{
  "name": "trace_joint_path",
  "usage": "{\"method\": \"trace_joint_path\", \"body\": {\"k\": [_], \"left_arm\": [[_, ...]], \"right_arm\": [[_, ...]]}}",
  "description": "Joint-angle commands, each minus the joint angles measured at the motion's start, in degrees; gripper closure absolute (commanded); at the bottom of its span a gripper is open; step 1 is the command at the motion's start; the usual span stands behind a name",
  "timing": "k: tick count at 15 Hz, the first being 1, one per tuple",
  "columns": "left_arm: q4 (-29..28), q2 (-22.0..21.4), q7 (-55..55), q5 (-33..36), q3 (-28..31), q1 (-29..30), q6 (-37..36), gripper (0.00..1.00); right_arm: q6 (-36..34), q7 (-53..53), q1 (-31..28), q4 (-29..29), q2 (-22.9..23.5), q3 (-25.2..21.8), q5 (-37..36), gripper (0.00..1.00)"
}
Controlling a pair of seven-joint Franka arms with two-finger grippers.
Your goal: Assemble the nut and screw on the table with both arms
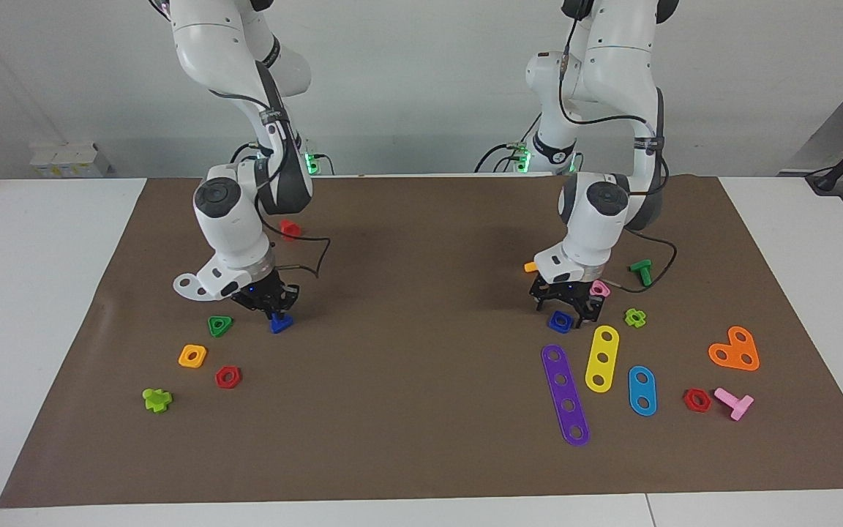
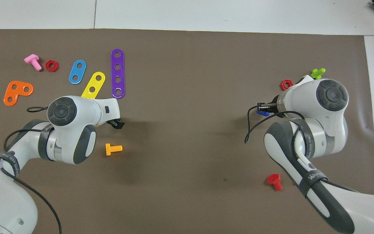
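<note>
The dark-blue screw (image 1: 281, 323) is held just above the brown mat of the table (image 1: 421, 351) at the right arm's end. My right gripper (image 1: 276, 315) is down on it, fingertips shut on the screw; from overhead only a blue edge of the screw (image 2: 262, 113) shows under that gripper (image 2: 265, 106). The dark-blue nut (image 1: 560, 320) lies flat at the left arm's end. My left gripper (image 1: 562, 313) stands low over it, open, one finger on each side. From overhead the left wrist hides the nut.
A green triangular nut (image 1: 220, 326), a yellow-orange nut (image 1: 192, 356) and a red hex nut (image 1: 228, 377) lie beside the screw. A pink nut (image 1: 599, 288), yellow strip (image 1: 601, 358) and purple strip (image 1: 565, 394) crowd the blue nut. An orange screw (image 2: 113, 149) lies nearer the robots.
</note>
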Motion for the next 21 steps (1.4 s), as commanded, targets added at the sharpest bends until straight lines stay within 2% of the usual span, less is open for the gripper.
{"method": "trace_joint_path", "body": {"k": [1,3,4,8,11,13,16,18,19,20,21], "left_arm": [[0.43,1.43,0.74,-0.40,0.79,-0.60,0.54,0.52],[0.35,1.34,-0.22,-0.48,0.79,-0.60,-0.17,0.88],[0.43,1.17,-2.06,-0.48,0.79,-0.69,-1.04,1.00],[2.44,0.99,-9.70,-0.48,0.96,-0.69,-6.30,1.00],[6.75,-0.06,-16.98,-0.48,1.05,-0.34,-15.68,1.00],[11.83,-0.24,-20.52,-0.75,0.96,0.10,-22.46,1.00],[15.37,-0.24,-30.58,-0.92,0.79,-0.60,-26.27,1.00],[15.46,-0.15,-37.55,-1.01,0.53,-2.43,-25.84,1.00],[15.55,-0.15,-40.71,-1.01,0.44,-3.40,-25.66,1.00],[15.99,0.02,-44.40,-1.45,0.35,-3.85,-25.40,1.00],[16.34,0.11,-46.79,-2.84,0.35,-4.90,-25.13,1.00]], "right_arm": [[-0.41,7.39,5.10,1.33,-0.06,0.36,0.88,1.00],[-0.15,10.64,9.83,1.86,0.72,0.27,0.70,1.00],[-0.06,13.62,12.21,2.73,1.77,0.18,0.52,1.00],[-0.50,19.36,17.92,5.02,3.71,0.27,-1.76,1.00],[0.02,23.13,21.62,5.02,5.55,0.27,-3.60,1.00],[0.12,26.38,22.69,6.16,6.44,0.27,-5.09,1.00],[-0.06,26.83,23.57,6.34,6.97,0.36,-5.63,1.00],[-0.15,26.92,23.57,5.99,6.97,0.36,-5.63,0.77],[-0.32,27.10,23.57,6.08,6.97,0.36,-5.63,0.72],[-0.41,27.19,23.48,6.08,6.97,0.36,-5.63,0.61],[-0.58,27.19,23.22,6.08,6.62,0.36,-5.54,0.39]]}}
